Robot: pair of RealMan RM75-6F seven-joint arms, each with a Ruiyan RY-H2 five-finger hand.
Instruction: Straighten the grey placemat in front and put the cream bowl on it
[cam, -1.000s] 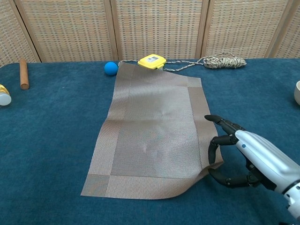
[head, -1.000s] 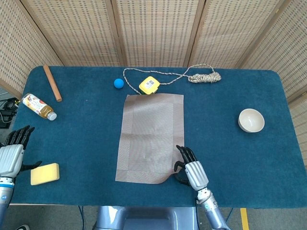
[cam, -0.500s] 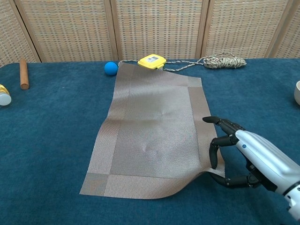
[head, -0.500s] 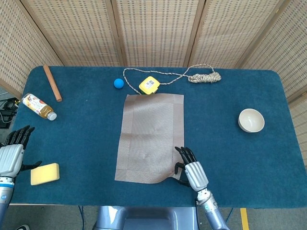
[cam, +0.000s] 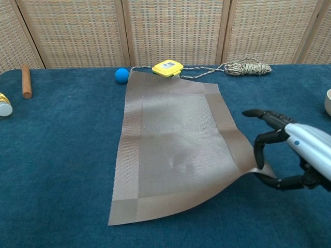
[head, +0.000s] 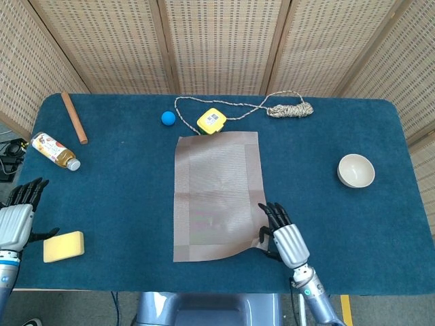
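Observation:
The grey placemat [head: 216, 193] [cam: 176, 147] lies lengthwise in the middle of the blue table, its near right corner lifted off the cloth. My right hand [head: 287, 239] [cam: 292, 152] pinches that corner between thumb and fingers. The cream bowl [head: 356, 170] stands upright at the right side, far from the mat; the chest view shows only its edge [cam: 328, 102]. My left hand [head: 17, 221] hangs at the table's near left edge, fingers spread, holding nothing.
A yellow-lidded container [head: 211, 121] touches the mat's far edge, with a blue ball [head: 168, 117] and a rope bundle [head: 291, 109] nearby. A wooden stick [head: 74, 117], a bottle [head: 54, 150] and a yellow sponge [head: 63, 246] lie at the left.
My right hand has pulled the mat's near right corner rightward, swinging the near end to the right so the mat lies straighter. The left hand has not moved.

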